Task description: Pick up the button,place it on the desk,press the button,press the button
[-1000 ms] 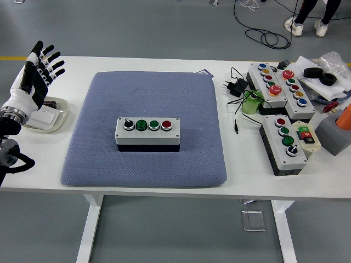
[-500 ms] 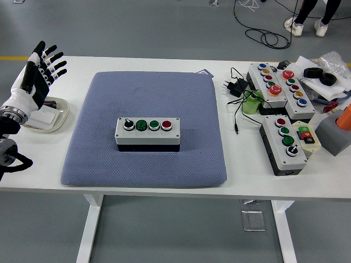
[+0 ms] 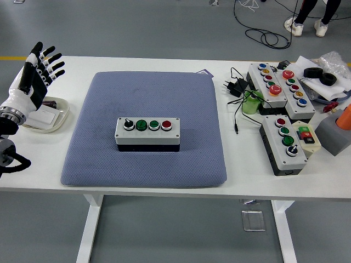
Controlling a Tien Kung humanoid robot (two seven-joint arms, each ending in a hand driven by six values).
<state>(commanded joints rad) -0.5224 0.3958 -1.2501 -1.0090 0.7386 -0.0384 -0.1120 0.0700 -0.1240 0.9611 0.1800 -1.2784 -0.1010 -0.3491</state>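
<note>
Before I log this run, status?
Left robot hand open, raised over the tray. Button box on blue mat, untouched. Nothing in the way.

A smooth grey floor [image 3: 137,27] is seen behind the white rectangular table [image 3: 164,183], which is carried on white metal legs [image 3: 88,230]. A yellow line [image 3: 12,57] is painted on the floor at far left. Loose black cables [image 3: 263,35] are strewn across the floor at upper right. Even, soft light is cast throughout.
</note>
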